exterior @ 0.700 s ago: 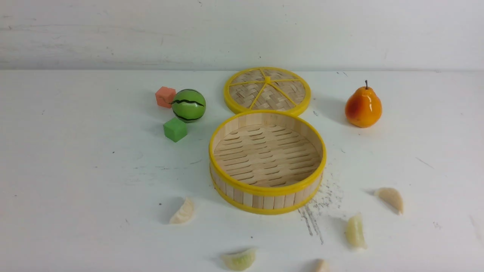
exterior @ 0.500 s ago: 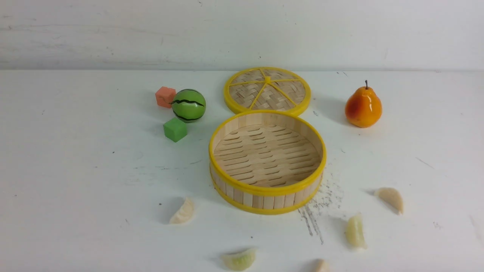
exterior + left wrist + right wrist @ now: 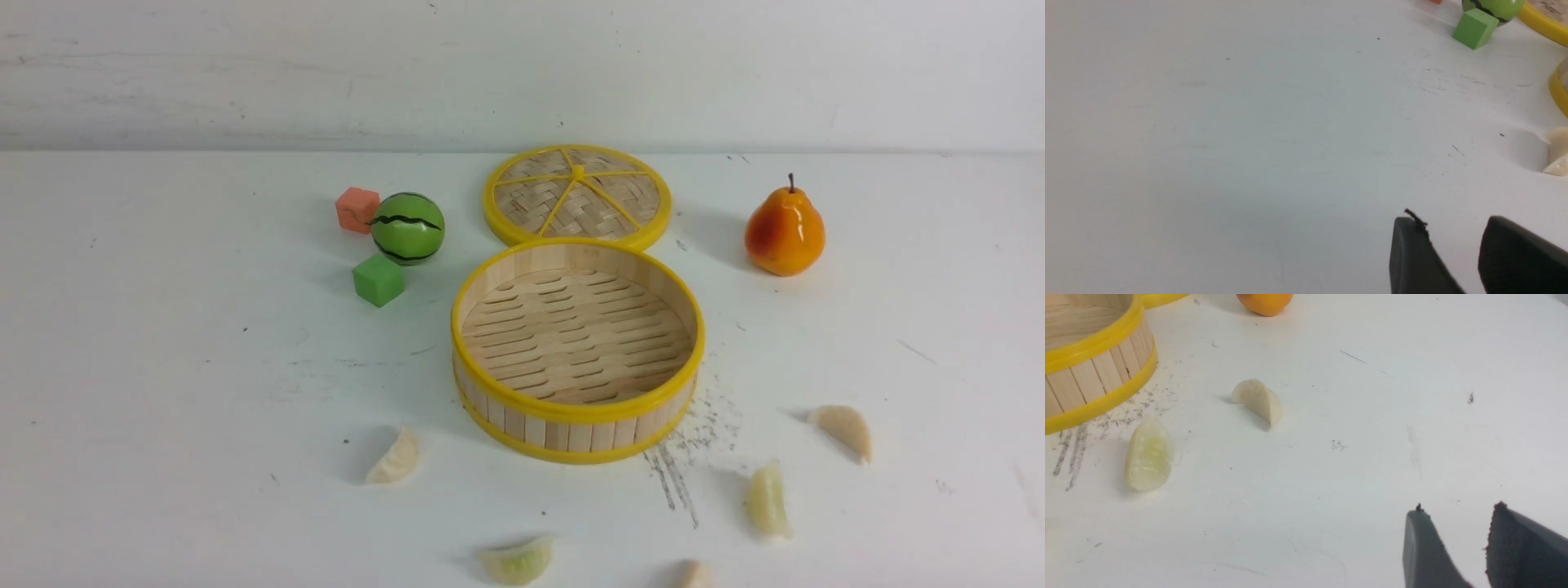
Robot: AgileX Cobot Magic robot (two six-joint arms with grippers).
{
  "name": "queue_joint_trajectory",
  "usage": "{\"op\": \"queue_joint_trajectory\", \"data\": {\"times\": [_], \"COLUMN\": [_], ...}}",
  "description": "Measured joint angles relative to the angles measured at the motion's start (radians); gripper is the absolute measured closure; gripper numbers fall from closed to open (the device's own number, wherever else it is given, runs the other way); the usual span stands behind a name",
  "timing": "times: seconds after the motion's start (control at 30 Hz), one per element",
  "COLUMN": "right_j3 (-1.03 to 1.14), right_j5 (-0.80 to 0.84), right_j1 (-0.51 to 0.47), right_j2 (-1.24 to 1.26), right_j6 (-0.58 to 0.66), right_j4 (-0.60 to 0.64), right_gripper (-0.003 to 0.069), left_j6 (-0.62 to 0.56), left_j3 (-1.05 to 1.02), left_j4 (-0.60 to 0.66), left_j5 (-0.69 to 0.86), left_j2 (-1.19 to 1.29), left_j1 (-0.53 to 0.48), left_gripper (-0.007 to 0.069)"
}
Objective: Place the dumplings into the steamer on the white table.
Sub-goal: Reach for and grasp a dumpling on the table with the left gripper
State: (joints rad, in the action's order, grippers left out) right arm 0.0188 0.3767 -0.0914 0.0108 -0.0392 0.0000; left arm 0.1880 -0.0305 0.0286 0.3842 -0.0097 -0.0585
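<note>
White and scuffed, the bench [image 3: 163, 367] carries an empty steamer [image 3: 577, 425] at its centre, with five dumplings strewn on the near side: one [image 3: 395, 459] off its left, two [image 3: 516, 562] [image 3: 694, 575] by the front edge, two [image 3: 769, 500] [image 3: 842, 429] off its right. None is in the steamer yet. Your left fingers [image 3: 1412, 257] and right fingers [image 3: 1423, 547] stand parted over bare bench, nothing between them.

The dumplings look small, light and probably slick, so expect them to skid or tip. Pinch across the plump middle, not the thin pleated edge or pointed ends. The front camera shows neither arm and crops the frontmost dumpling. The wrist cameras show only fingertips.
</note>
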Motion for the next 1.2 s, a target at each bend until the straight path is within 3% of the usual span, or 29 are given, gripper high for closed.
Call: {"op": "queue_joint_trajectory", "data": {"times": [1.2], "right_j3": [0.0], "right_j5": [0.0], "right_j1": [0.0], "right_j2": [0.0], "right_j6": [0.0], "right_j4": [0.029], "right_gripper": [0.0419], "left_j6": [0.0], "left_j3": [0.0], "left_j4": [0.0], "left_j5": [0.0], "left_j2": [0.0], "left_j1": [0.0], "left_gripper": [0.0388]}}
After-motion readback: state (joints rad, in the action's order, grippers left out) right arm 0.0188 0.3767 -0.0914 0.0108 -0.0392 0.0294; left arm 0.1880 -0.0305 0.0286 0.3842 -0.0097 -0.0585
